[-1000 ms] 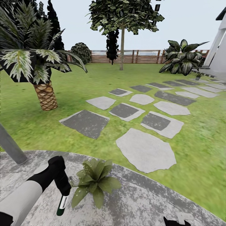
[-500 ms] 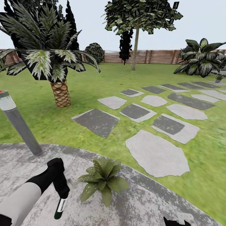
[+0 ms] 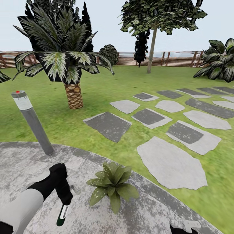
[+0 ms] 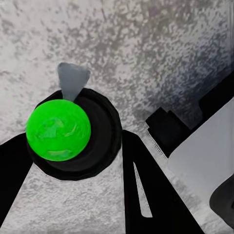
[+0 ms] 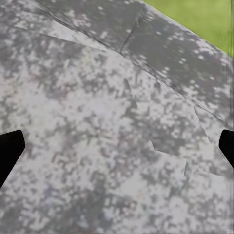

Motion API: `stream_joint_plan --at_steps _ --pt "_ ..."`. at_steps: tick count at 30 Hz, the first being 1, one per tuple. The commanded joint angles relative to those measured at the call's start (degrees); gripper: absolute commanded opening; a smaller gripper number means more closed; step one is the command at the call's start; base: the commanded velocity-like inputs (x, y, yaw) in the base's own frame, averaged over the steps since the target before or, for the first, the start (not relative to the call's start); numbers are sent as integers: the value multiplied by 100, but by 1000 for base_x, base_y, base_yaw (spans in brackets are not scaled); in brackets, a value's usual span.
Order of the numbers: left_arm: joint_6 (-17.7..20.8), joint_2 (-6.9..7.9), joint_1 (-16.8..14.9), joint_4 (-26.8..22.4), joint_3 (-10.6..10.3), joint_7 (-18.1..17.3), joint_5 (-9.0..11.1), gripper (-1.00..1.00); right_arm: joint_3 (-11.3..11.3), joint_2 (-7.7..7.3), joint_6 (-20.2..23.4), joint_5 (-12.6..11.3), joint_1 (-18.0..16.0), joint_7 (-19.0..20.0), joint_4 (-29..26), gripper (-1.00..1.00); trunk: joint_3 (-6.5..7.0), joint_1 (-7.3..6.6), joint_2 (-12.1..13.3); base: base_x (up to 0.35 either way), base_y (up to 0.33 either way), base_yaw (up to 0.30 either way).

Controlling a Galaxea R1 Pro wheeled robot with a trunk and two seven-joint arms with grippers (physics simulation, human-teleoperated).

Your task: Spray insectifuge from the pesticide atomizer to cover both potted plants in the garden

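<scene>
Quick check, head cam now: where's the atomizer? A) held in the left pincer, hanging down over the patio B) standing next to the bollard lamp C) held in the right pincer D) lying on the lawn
A: the left pincer is closed on the atomizer, which hangs over the grey patio beside the potted plant; the left wrist view shows its fingers flanking the bottle.

Bare grey patio (image 3: 156, 214) lies open right of the potted plant (image 3: 112, 186) and under the right gripper (image 5: 117, 146). Left of the plant, the left gripper (image 3: 65, 199) with its pesticide atomizer (image 3: 62, 214) hangs close beside the leaves. Behind stands a bollard lamp post (image 3: 32, 122) at the patio edge, apart from both.
</scene>
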Motion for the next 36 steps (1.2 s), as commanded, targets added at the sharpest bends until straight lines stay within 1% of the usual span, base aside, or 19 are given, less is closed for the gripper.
stream_joint_plan --at_steps 1,10,15,19,29,31,36 --pt "61 4 -4 -19 -19 -51 -34 -100 35 -5 -18 -59 -3 30 9 100 -5 -1 -2 0 -246 9" --pt "78 4 -10 -41 -19 -47 -31 -100 35 -10 -18 -57 -3 30 20 100 -5 -1 -2 -4 -268 1" --pt "88 19 -12 -35 3 -42 -31 -100 31 -2 -18 -65 -3 33 5 100 -5 -1 -2 -135 -246 17" --pt "91 53 -11 -17 20 -42 -33 -100 31 -1 -18 -66 -3 30 4 100 -5 -1 -2 -241 -200 216" --pt "110 29 -11 2 6 -38 -36 -100 31 -1 -18 -66 -3 30 4 100 -5 -1 -2 -255 -155 275" --pt "113 17 -11 -7 -17 -34 -36 -100 31 0 -18 -66 -3 30 4 100 -5 -1 -2 -62 -26 269" --pt "121 14 -12 -33 32 -41 -36 -100 31 -1 -18 -66 -3 30 4 100 -5 -1 -2 -15 -6 96"
